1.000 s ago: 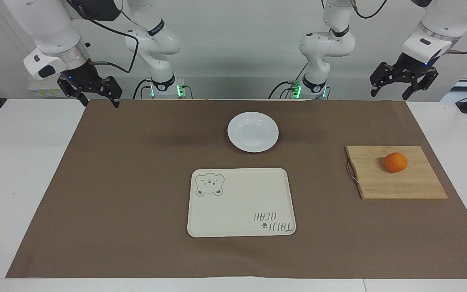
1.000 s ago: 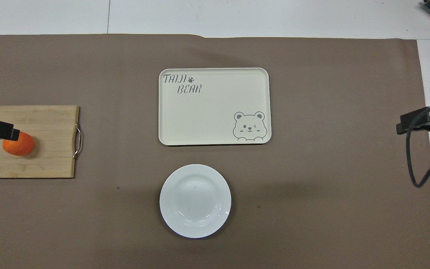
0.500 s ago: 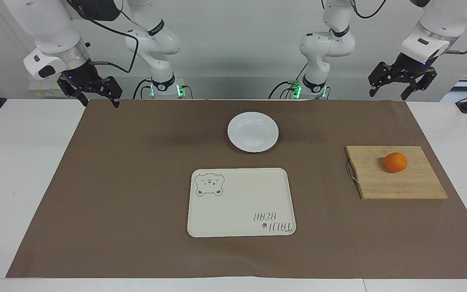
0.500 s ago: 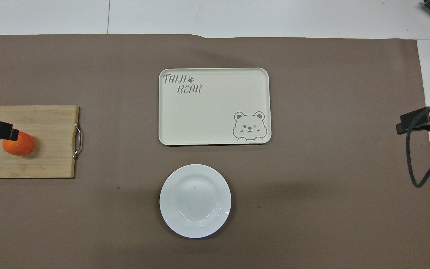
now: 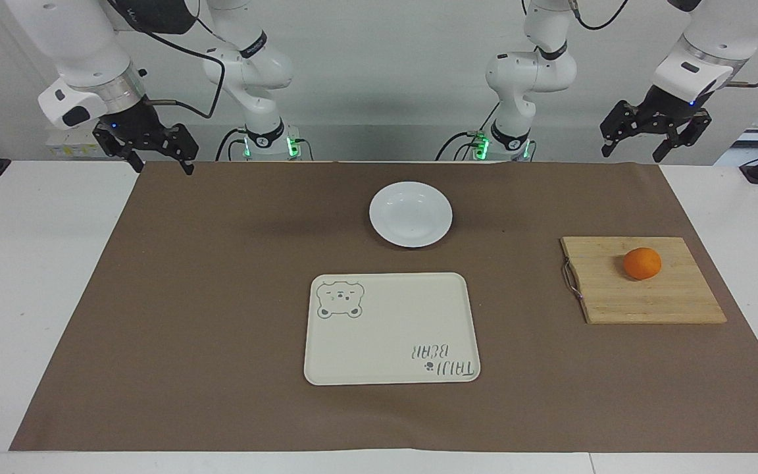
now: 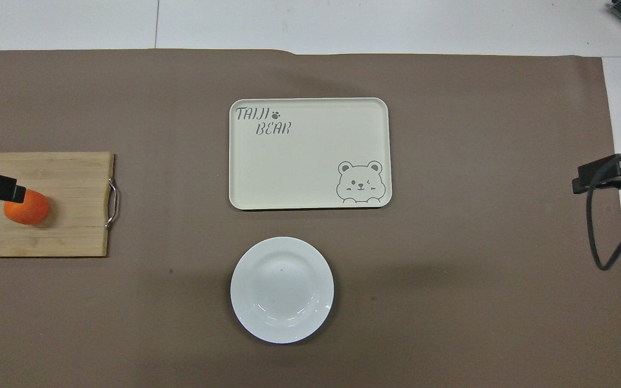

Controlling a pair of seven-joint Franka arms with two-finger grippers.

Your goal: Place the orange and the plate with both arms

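- The orange [image 5: 642,263] sits on a wooden cutting board [image 5: 649,299] near the table's edge at the left arm's end, roughly midway between the edge nearest the robots and the one farthest from them.
- The plate [image 5: 410,214] lies bare on the brown mat [image 5: 208,316], at the middle of the table's width, toward the edge nearest the robots.
- A cream tray with a bear drawing [image 5: 391,328] lies just beside the plate, farther from the robots, apart from it.
- The left gripper [image 5: 633,150] hangs in the air over the mat at the left arm's end, roughly midway between the edges nearest to and farthest from the robots, jaws spread open and holding nothing.
- The right gripper [image 5: 162,166] hangs over the mat at the right arm's end, also roughly midway between those edges, jaws likewise open and empty.
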